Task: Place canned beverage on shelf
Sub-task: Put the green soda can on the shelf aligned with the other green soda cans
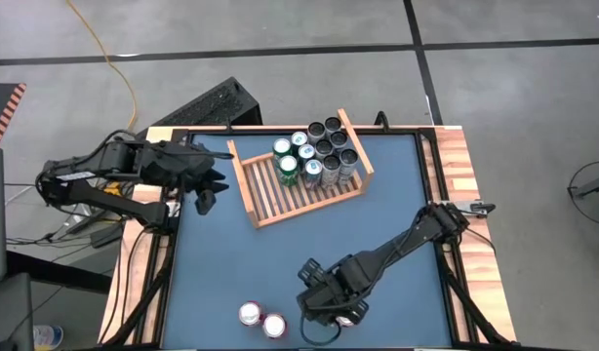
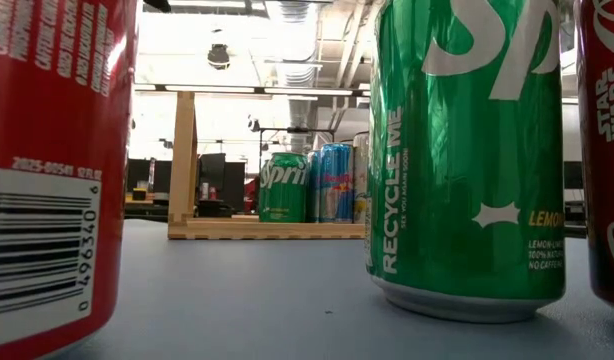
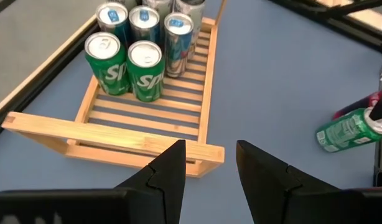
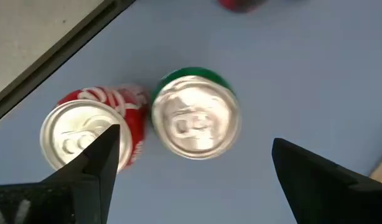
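Observation:
The wooden shelf [image 1: 298, 178] lies at the table's far middle, and several upright cans [image 1: 314, 154] fill its right part; it also shows in the left wrist view [image 3: 147, 106]. My right gripper [image 1: 329, 310] hovers open near the table's near edge, over an upright green can [image 4: 194, 121] that stands on the mat between its spread fingers [image 4: 104, 155] without touching them. A red can [image 4: 85, 140] stands right beside the green one. My left gripper [image 1: 207, 190] is open and empty by the shelf's left end [image 3: 116, 134].
Two red cans [image 1: 251, 314] [image 1: 274, 326] stand near the table's near edge, left of my right gripper. In the low view the green can [image 2: 467, 150] stands between two red cans [image 2: 47, 170] [image 2: 607, 150]. The shelf's left third [image 3: 153, 112] holds no cans.

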Controlling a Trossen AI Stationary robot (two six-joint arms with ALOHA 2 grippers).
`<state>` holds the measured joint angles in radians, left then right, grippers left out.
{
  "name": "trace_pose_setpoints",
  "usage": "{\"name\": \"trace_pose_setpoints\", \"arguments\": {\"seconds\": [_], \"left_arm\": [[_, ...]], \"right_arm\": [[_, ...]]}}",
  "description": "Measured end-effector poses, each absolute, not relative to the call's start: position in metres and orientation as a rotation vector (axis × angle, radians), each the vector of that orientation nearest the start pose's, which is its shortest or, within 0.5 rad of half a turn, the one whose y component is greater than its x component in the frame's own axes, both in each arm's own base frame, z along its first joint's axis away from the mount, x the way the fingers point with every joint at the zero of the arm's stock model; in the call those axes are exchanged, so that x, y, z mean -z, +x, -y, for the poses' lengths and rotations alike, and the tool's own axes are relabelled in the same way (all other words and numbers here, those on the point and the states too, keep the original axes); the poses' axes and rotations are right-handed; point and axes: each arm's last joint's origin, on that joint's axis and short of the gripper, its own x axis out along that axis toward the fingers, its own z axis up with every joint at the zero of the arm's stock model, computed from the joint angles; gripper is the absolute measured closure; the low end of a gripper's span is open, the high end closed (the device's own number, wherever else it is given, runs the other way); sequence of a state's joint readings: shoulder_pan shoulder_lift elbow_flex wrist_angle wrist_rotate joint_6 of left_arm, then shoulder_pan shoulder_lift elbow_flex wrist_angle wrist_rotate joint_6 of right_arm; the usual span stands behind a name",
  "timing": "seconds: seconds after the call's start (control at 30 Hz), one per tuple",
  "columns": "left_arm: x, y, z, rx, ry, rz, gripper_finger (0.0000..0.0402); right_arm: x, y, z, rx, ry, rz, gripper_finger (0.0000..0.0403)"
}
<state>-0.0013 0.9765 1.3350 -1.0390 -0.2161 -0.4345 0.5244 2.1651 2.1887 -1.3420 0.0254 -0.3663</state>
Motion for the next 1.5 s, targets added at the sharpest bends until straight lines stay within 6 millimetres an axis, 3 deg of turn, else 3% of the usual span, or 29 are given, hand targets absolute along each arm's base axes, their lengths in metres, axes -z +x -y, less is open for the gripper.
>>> {"name": "trace_pose_setpoints", "arguments": {"seconds": [0.17, 0.43, 0.73, 1.0, 1.27, 1.5], "left_arm": [[-0.398, 0.167, -0.006, -0.359, -0.354, -0.655, 0.0274], [-0.396, 0.173, -0.005, -0.348, -0.364, -0.674, 0.0274], [-0.396, 0.173, -0.005, -0.351, -0.372, -0.672, 0.0274], [-0.396, 0.173, -0.005, -0.349, -0.363, -0.674, 0.0274], [-0.396, 0.173, -0.005, -0.349, -0.363, -0.674, 0.0274], [-0.396, 0.172, -0.005, -0.345, -0.364, -0.677, 0.0274]], "right_arm": [[-0.279, 0.378, -0.228, -0.663, -0.679, -1.171, 0.0076], [-0.277, 0.384, -0.229, -0.635, -0.643, -1.124, 0.0076], [-0.275, 0.374, -0.221, -0.553, -0.582, -1.274, 0.0076], [-0.28, 0.375, -0.221, -0.515, -0.568, -1.257, 0.0076], [-0.308, 0.377, -0.226, -0.474, -0.582, -1.133, 0.0076], [-0.301, 0.385, -0.227, -0.474, -0.579, -1.096, 0.0076]]}}
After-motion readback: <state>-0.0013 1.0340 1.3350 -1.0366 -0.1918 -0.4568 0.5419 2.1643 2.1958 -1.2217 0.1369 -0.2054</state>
